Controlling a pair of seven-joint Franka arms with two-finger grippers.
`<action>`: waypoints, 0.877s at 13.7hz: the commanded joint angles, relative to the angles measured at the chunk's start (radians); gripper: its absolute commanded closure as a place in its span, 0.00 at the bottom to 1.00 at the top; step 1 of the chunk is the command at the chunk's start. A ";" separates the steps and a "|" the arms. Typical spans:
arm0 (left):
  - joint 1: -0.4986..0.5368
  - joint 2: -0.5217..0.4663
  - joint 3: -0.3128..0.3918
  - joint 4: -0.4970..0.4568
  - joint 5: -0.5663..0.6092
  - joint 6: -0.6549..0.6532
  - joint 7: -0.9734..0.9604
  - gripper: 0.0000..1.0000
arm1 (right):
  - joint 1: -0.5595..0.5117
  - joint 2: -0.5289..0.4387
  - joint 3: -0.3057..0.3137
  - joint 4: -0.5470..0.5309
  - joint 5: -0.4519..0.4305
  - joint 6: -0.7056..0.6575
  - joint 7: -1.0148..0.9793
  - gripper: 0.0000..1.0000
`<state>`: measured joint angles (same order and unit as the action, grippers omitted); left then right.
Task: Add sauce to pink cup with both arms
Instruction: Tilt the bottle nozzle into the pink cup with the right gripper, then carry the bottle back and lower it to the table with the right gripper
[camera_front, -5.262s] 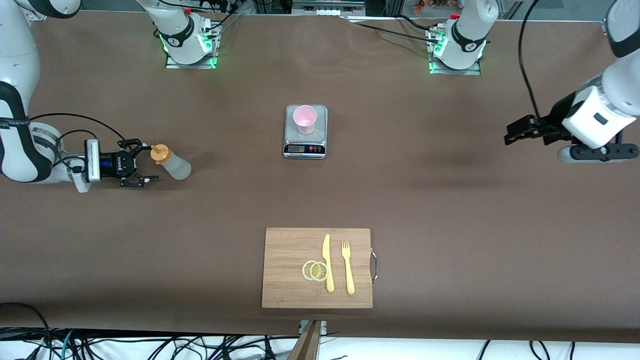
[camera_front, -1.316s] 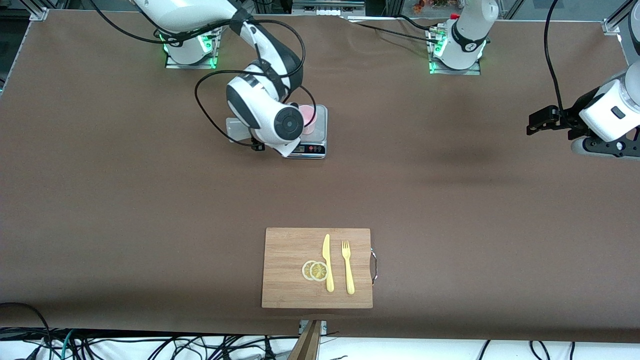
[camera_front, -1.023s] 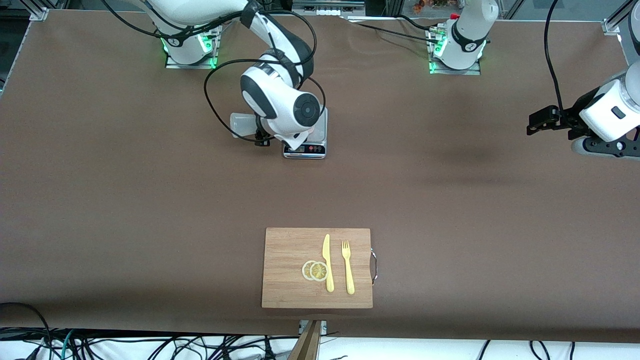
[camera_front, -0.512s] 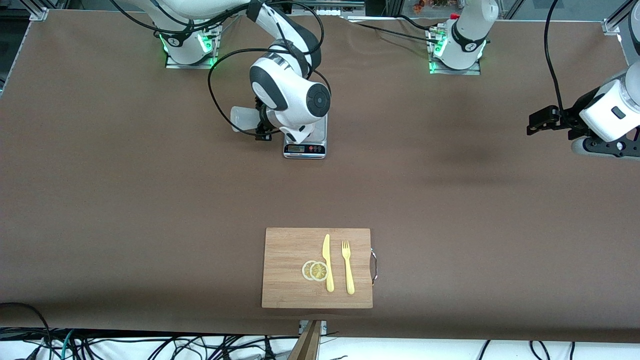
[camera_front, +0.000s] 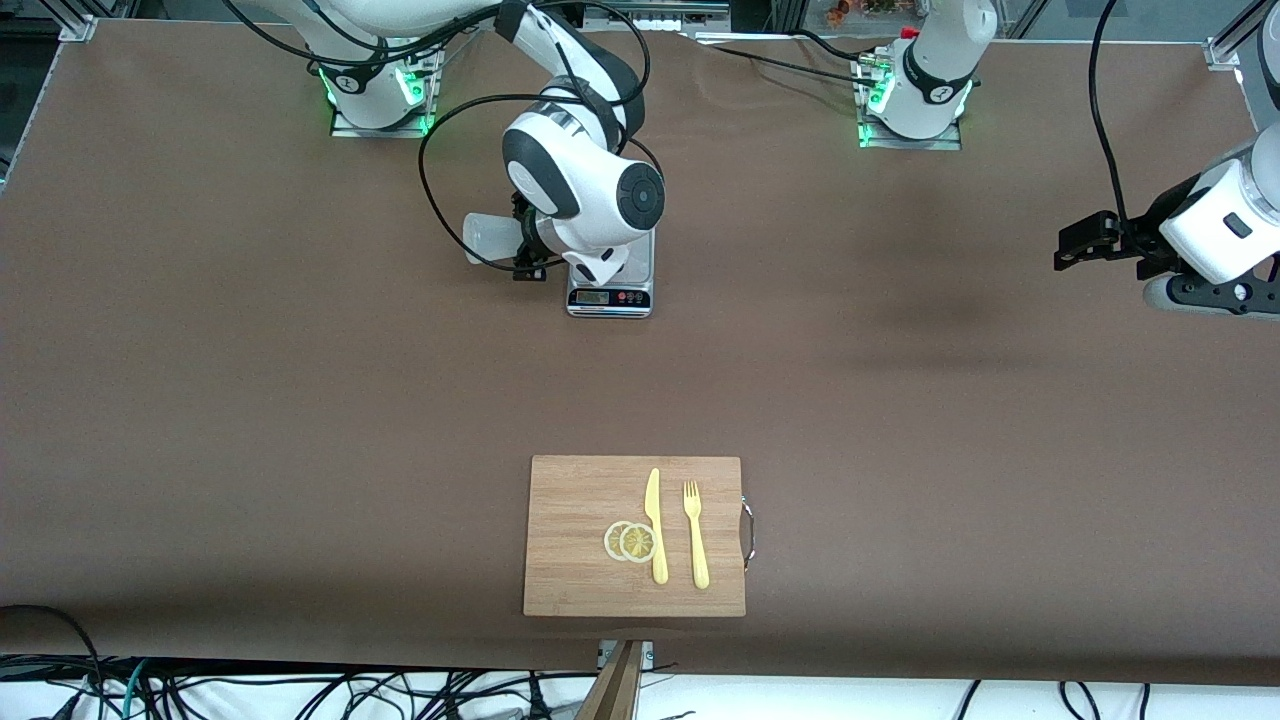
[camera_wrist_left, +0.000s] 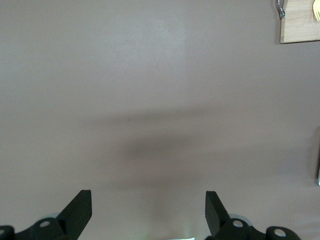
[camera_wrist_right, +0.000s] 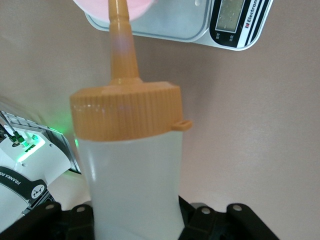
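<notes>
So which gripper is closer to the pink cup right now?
The right. The right gripper holds the sauce bottle tipped over the pink cup on the scale. The left gripper waits open at the left arm's end of the table.

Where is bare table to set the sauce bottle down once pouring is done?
Bare table lies between the scale and the cutting board, and toward each arm's end. It is crowded at the scale: the right tool holds the sauce bottle over the pink cup. The left tool waits, open.
</notes>
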<state>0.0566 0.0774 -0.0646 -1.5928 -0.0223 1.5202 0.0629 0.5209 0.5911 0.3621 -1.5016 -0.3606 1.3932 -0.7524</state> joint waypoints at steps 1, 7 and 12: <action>0.011 0.013 -0.009 0.025 0.024 -0.012 0.020 0.00 | -0.034 -0.002 0.008 0.014 -0.005 0.006 -0.083 1.00; 0.011 0.013 -0.011 0.027 0.024 -0.012 0.020 0.00 | -0.192 -0.001 -0.028 0.007 0.268 0.186 -0.345 1.00; 0.014 0.013 -0.009 0.027 0.022 -0.012 0.020 0.00 | -0.339 0.004 -0.127 -0.003 0.579 0.279 -0.660 1.00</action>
<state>0.0585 0.0776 -0.0646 -1.5928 -0.0223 1.5202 0.0630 0.2503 0.5994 0.2409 -1.5033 0.1176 1.6642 -1.3147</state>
